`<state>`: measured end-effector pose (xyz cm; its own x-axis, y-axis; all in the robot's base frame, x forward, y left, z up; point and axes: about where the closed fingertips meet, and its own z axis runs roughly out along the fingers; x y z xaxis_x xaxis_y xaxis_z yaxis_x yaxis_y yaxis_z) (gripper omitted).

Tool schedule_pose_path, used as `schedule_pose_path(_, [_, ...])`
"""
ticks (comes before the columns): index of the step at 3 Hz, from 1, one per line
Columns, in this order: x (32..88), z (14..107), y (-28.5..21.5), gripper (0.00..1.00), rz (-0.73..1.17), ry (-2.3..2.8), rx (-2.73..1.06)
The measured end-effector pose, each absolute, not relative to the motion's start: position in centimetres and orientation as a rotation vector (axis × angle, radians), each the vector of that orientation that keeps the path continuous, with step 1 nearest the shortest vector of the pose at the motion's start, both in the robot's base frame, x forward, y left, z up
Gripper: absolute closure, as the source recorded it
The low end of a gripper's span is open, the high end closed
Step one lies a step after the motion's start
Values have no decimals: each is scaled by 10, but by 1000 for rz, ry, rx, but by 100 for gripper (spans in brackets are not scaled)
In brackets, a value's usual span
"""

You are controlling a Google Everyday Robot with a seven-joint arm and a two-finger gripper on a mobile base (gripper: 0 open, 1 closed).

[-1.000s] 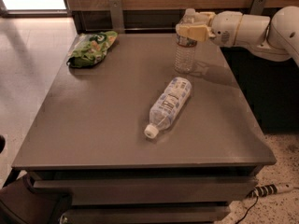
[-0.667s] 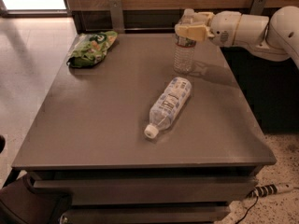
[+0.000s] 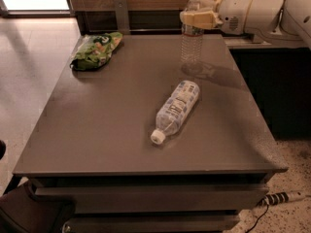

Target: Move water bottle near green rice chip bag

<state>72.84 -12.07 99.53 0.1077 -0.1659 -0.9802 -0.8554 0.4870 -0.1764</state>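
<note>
The water bottle [image 3: 191, 41] is slim, clear and ribbed, with a white cap and a narrow red-and-white band. It hangs upright a little above the far right part of the table, its shadow on the surface below. My gripper [image 3: 197, 18] comes in from the right and is shut on the bottle's upper part, just under the cap. The green rice chip bag [image 3: 97, 50] lies flat at the table's far left corner, well to the left of the bottle.
A fatter bottle with a white-and-blue label [image 3: 177, 108] lies on its side mid-table, cap toward the front. The grey table [image 3: 97, 130] has drawers below. A dark counter stands at the right, and a power strip [image 3: 284, 198] lies on the floor.
My gripper has risen and shifted slightly left with the water bottle, lifting it off the table. The bag and the lying bottle have not moved.
</note>
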Motion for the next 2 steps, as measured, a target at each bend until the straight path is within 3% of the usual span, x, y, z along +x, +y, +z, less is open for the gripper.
schedule_pose_path(2, [742, 1067, -61, 100, 573, 1362, -998])
